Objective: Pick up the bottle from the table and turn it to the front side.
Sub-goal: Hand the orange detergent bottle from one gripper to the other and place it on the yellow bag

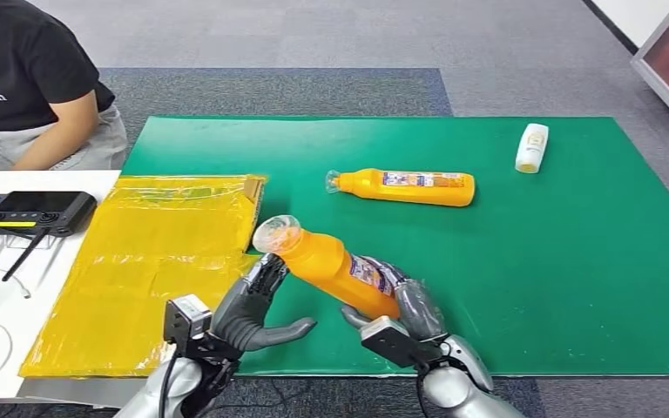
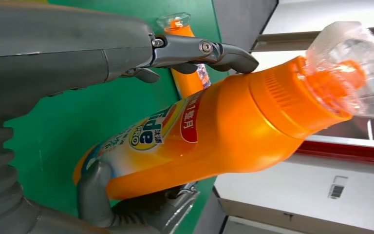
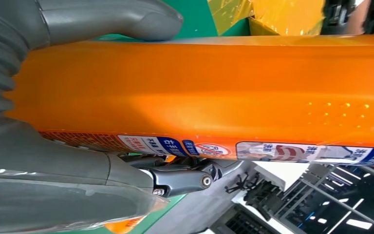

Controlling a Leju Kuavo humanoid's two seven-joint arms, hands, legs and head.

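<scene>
A crinkled yellow plastic sheet (image 1: 152, 261) is spread on the left, partly over the green mat (image 1: 575, 261). The left hand (image 1: 257, 305) is spread, fingertips (image 2: 233, 56) touching the bottle's shoulder. The orange bottle (image 1: 335, 266), smooth plastic with a clear cap, is held tilted above the mat's near edge, its base clamped by the right hand (image 1: 405, 313). A second orange bottle (image 1: 409, 187) and a small white bottle (image 1: 531, 148) are seen lying farther back.

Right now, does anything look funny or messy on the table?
Nothing is spilled or broken. Two bottles lie on their sides on the green mat: an orange one and a small white one. The yellow plastic sheet is crinkled and reaches about to the table's near edge.
</scene>
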